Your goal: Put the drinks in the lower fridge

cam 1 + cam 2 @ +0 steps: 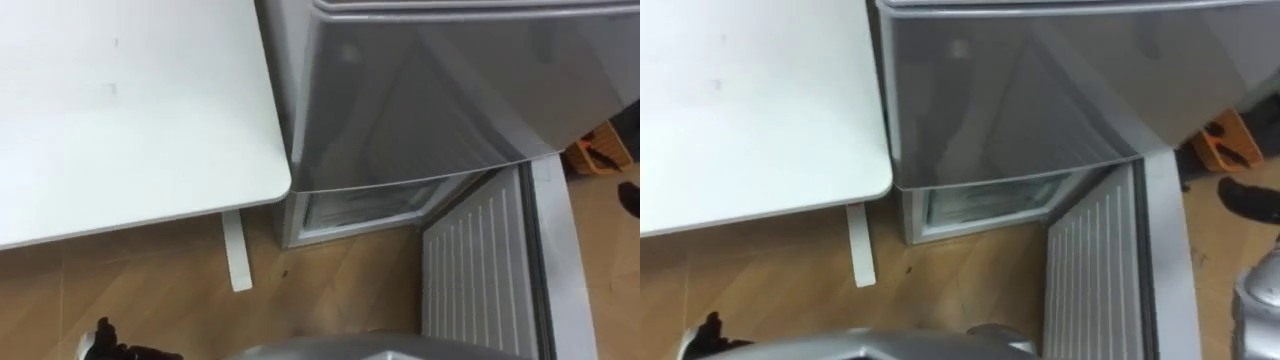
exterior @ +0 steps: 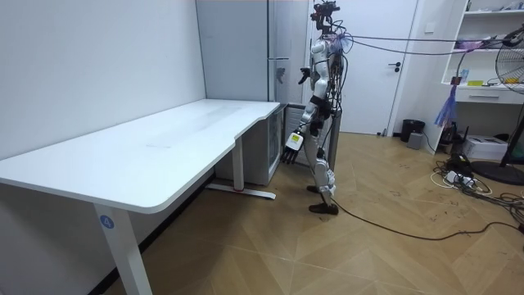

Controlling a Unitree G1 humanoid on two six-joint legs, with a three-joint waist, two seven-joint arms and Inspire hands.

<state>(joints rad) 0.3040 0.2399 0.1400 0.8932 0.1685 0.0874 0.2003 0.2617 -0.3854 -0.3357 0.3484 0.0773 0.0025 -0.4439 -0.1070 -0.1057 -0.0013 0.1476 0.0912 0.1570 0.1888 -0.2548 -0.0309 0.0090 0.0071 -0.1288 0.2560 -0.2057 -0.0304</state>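
The grey fridge [image 1: 440, 90] stands right before me, seen from above. Its lower door [image 1: 480, 270] hangs open to my right, ribbed white inner side up, and the lower compartment [image 1: 360, 205] shows as a pale slot under the upper door. My left hand [image 1: 112, 342] hangs low at the bottom left over the floor with relaxed fingers and holds nothing. In the room view I stand upright at the fridge [image 2: 274, 82], left hand [image 2: 292, 146] down by my thigh. My right hand [image 2: 303, 79] is raised at chest height toward the fridge.
A white table [image 1: 120, 110] fills the left, its corner touching the fridge's left side, with a white leg foot [image 1: 236, 250] on the wooden floor. An orange object [image 1: 1225, 140] and a dark thing [image 1: 1250, 195] lie on the floor beyond the open door.
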